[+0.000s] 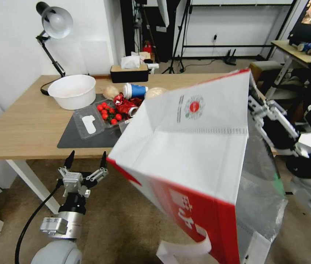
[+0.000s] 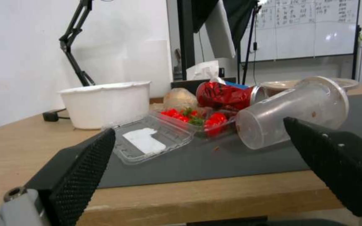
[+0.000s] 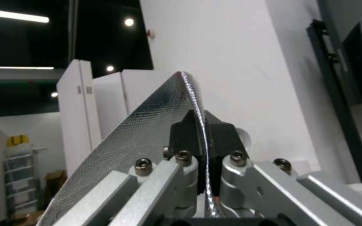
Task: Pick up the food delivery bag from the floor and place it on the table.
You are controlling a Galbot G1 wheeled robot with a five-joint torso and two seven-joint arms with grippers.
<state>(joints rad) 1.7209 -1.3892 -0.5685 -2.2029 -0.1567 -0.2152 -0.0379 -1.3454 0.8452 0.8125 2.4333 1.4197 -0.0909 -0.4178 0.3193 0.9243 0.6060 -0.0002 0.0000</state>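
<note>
The food delivery bag [image 1: 195, 161] hangs tilted in the air over the table's front right part, white with a red side panel, a round red logo and silver foil lining [image 3: 147, 125]. One white strap [image 1: 184, 249] dangles below it. My right gripper [image 1: 255, 104] is shut on the bag's foil-lined rim, and its black fingertips [image 3: 185, 131] pinch that edge. My left gripper [image 1: 86, 157] stands open and empty just below the front edge of the light-wood table [image 1: 27, 124], pointing at the dark grey mat [image 2: 214, 163]. Brown carpet floor [image 1: 126, 227] lies beneath.
On the table are a white bowl [image 1: 73, 91], a desk lamp [image 1: 54, 24], a tissue box [image 1: 129, 71], an open clamshell of tomatoes [image 1: 106, 113], a crushed red can [image 1: 126, 106], a blue cup [image 1: 135, 90] and a tipped clear cup [image 2: 290, 110]. A smaller desk [image 1: 294, 51] stands at the back right.
</note>
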